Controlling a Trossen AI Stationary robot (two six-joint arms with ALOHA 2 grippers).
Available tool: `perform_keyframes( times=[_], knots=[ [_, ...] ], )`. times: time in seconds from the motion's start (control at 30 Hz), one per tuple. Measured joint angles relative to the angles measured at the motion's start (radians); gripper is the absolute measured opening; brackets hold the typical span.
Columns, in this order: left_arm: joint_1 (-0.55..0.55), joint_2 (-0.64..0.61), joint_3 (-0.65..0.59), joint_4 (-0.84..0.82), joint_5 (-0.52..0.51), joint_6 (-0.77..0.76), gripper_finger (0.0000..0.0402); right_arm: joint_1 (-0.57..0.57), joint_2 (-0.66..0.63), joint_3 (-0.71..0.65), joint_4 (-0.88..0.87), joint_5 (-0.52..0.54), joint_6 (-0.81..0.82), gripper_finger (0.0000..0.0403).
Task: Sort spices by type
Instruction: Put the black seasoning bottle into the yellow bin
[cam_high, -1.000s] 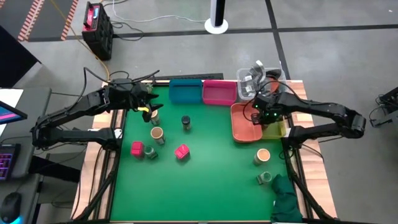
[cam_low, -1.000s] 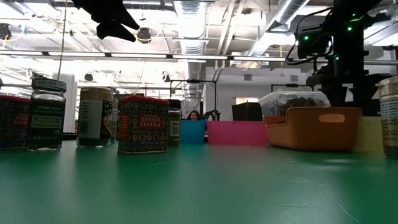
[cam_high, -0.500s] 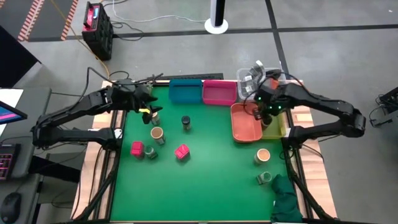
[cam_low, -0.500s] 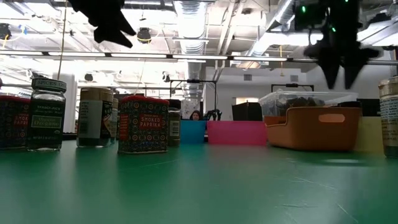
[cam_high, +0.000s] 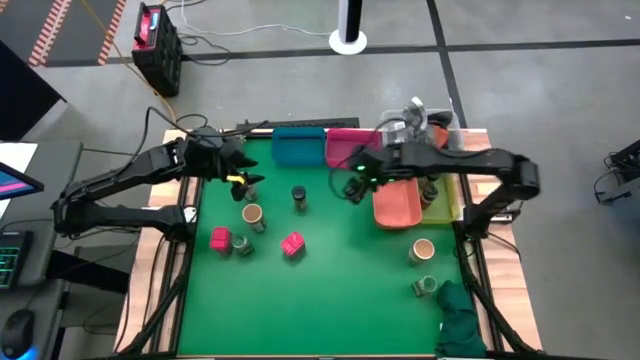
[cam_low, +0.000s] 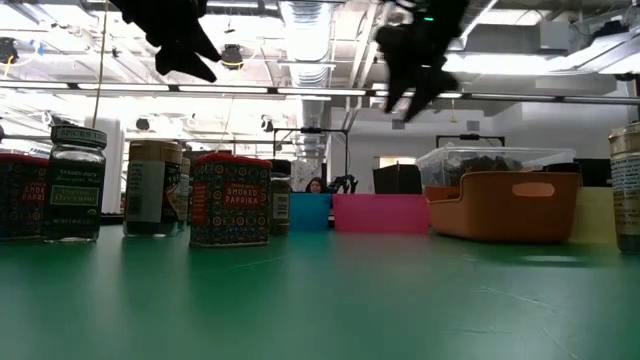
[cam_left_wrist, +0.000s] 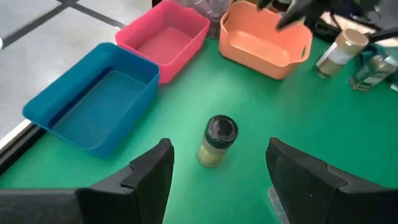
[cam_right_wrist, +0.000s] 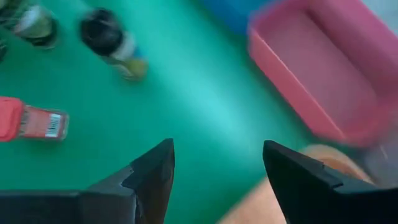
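My right gripper (cam_high: 352, 190) hangs above the green mat (cam_high: 330, 290), just left of the orange bin (cam_high: 395, 207) and near the pink bin (cam_high: 352, 149); its 2 fingers (cam_right_wrist: 152, 171) stand apart with nothing between them. My left gripper (cam_high: 243, 180) hovers over the far-left part of the mat, its fingers (cam_left_wrist: 152, 174) likewise spread and holding nothing.

Between the 2 grippers stands 1 dark-lidded jar (cam_high: 298, 196), upright on the mat. Nearer and to the left sits a tan-topped jar (cam_high: 252, 215) with another small jar just beside it. Nearer still are 2 pink-red tins: the left tin (cam_high: 220, 239) at the mat's left edge and the middle tin (cam_high: 292, 244) to its right, well apart from each other. On the right side a second tan-topped jar (cam_high: 423, 250) stands near the orange bin, and a green-topped jar (cam_high: 424, 287) stands nearer, touching a dark green cloth (cam_high: 462, 320).

At the far edge the blue bin (cam_high: 298, 147) sits left of the pink bin, with a yellow-green bin (cam_high: 445, 208) right of the orange one
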Motion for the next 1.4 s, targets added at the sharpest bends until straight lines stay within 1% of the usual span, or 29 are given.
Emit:
perform_keyframes(
  times=[0.17,0.33,0.47,0.57,0.7,0.8,0.87,0.97,1.03,1.1,1.17,1.27,1.33,1.4],
  knots=[
    [0.000,-0.006,0.000,-0.024,0.041,-0.044,0.0242,0.016,0.173,0.175,0.000,-0.011,-0.181,0.0272],
    [0.000,-0.023,0.006,-0.039,0.044,-0.098,0.0242,-0.005,0.311,0.311,0.002,-0.122,-0.282,0.0272],
    [0.000,-0.044,0.038,-0.052,0.043,-0.112,0.0242,-0.023,0.401,0.396,-0.003,-0.206,-0.347,0.0274],
    [0.000,-0.062,0.053,-0.057,0.033,-0.110,0.0242,-0.026,0.449,0.455,0.001,-0.228,-0.401,0.0291],
    [0.000,-0.077,0.054,-0.083,0.031,-0.106,0.0242,-0.015,0.496,0.522,0.009,-0.236,-0.478,0.0336],
    [0.000,-0.084,0.054,-0.113,0.026,-0.107,0.0242,-0.009,0.516,0.550,0.030,-0.238,-0.508,0.0379],
    [0.000,-0.091,0.054,-0.131,0.015,-0.112,0.0242,-0.008,0.525,0.555,0.053,-0.239,-0.507,0.0394],
    [0.000,-0.113,0.054,-0.142,0.002,-0.118,0.0242,-0.008,0.529,0.554,0.059,-0.239,-0.523,0.0386],
    [0.000,-0.132,0.054,-0.140,-0.010,-0.127,0.0242,-0.006,0.530,0.554,0.093,-0.238,-0.538,0.0382],
    [0.000,-0.149,0.054,-0.140,-0.037,-0.131,0.0242,-0.008,0.539,0.556,0.135,-0.240,-0.537,0.0382],
    [0.000,-0.166,0.054,-0.140,-0.062,-0.128,0.0242,-0.012,0.546,0.554,0.128,-0.254,-0.530,0.0383],
    [0.000,-0.184,0.054,-0.141,-0.086,-0.116,0.0242,-0.015,0.585,0.556,0.135,-0.269,-0.531,0.0386],
    [0.000,-0.188,0.054,-0.141,-0.091,-0.117,0.0242,-0.016,0.610,0.552,0.109,-0.282,-0.532,0.0386],
    [0.000,-0.191,0.054,-0.143,-0.091,-0.150,0.0242,-0.010,0.630,0.553,0.127,-0.284,-0.534,0.0386]
  ],
)
